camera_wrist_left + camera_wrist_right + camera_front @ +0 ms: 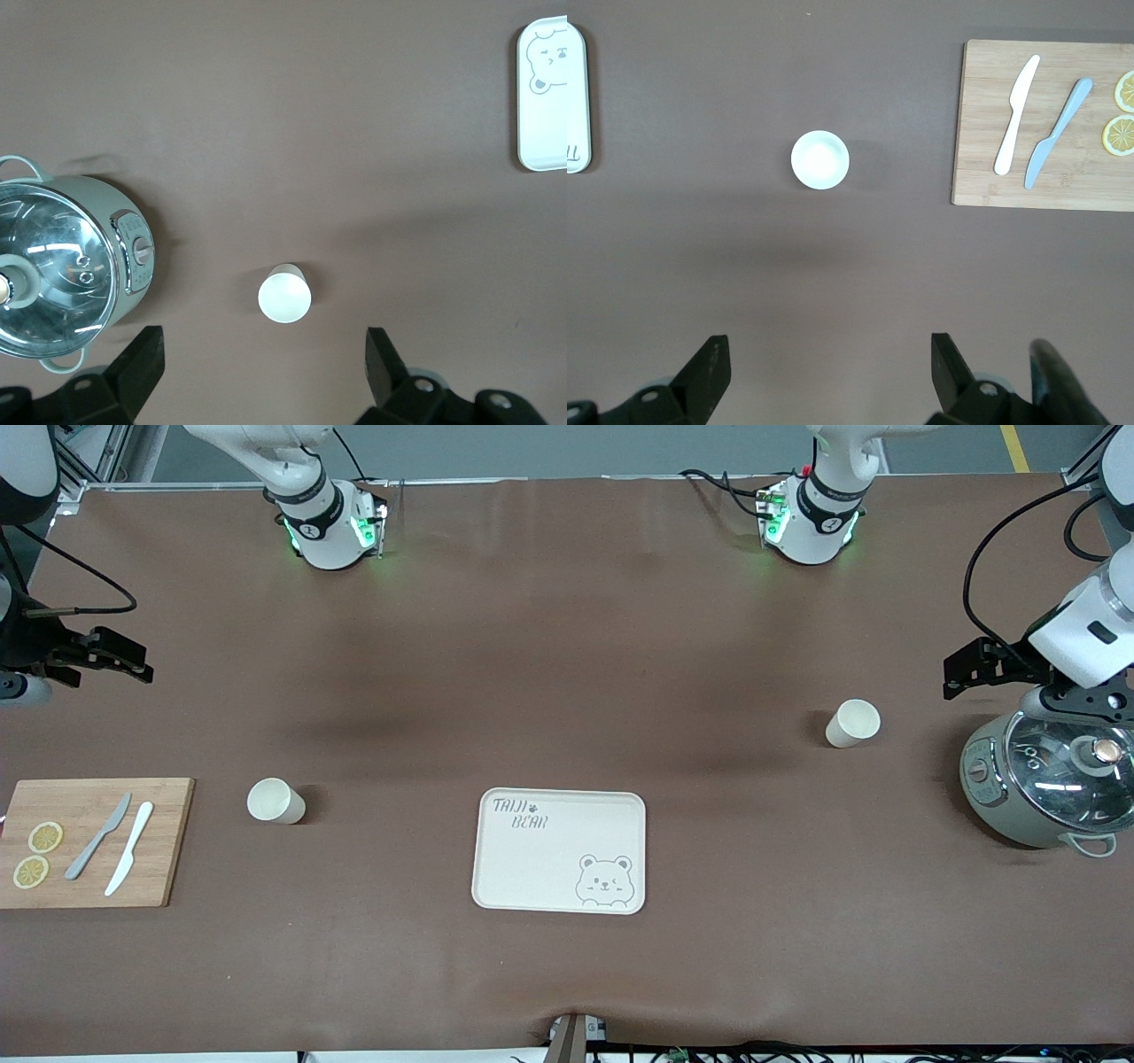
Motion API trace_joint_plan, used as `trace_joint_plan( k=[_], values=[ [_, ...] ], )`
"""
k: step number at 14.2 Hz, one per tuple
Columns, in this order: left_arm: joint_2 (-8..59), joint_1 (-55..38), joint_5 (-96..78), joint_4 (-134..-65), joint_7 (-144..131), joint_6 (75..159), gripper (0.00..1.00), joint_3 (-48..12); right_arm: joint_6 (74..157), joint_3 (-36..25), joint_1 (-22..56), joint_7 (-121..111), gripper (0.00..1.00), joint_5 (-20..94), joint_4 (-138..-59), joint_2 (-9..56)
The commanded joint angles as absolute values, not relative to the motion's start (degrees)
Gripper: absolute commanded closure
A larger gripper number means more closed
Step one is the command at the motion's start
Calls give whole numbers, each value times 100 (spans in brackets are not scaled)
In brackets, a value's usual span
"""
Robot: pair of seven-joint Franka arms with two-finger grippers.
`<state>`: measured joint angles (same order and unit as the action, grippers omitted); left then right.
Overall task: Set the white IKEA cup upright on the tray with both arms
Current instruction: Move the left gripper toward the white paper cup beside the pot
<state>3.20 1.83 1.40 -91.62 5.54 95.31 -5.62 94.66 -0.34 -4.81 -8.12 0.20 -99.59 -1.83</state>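
Two white cups stand upright on the brown table. One cup [853, 723] is toward the left arm's end and shows in the left wrist view [284, 296]. The other cup [276, 801] is toward the right arm's end and shows in the right wrist view [820, 159]. The cream bear tray [560, 850] lies between them, nearer the front camera, with nothing on it. My left gripper [957, 676] hangs open and empty in the air beside the cooker [264, 363]. My right gripper [133, 666] hangs open and empty over the table's edge above the cutting board's end [829, 363].
A grey-green cooker with a glass lid [1045, 779] stands at the left arm's end. A wooden cutting board [89, 841] with two knives and two lemon slices lies at the right arm's end. Both arm bases stand along the table's top edge.
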Motion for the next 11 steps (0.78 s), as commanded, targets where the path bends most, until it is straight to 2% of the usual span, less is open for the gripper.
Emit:
trace_joint_plan(
  k=[1,11],
  values=[
    [369,158,62,-9044,536,9404,0,-519,9404,9,-501,-782,0,-53,-9826,-114],
    [404,-26,105,-9324,615,9325,0,-536,9404,9,-501,-782,0,-53,-9826,-114]
  ],
)
